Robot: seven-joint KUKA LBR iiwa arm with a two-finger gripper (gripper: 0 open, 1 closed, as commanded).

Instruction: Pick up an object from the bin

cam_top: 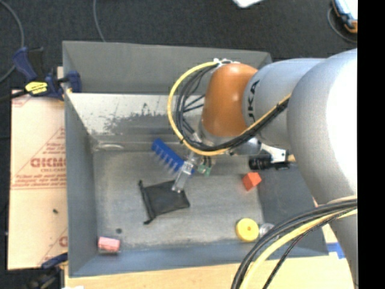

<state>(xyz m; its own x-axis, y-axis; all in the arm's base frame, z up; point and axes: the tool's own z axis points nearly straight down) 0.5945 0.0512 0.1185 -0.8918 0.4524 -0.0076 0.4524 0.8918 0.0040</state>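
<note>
With the gripper low at the black cloth piece's upper-right edge mid-bin, its opening impossible to tell, best pinch that edge squarely, clear of the blue brush just beside.

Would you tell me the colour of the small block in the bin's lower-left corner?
The block is pink; camera view.
</note>
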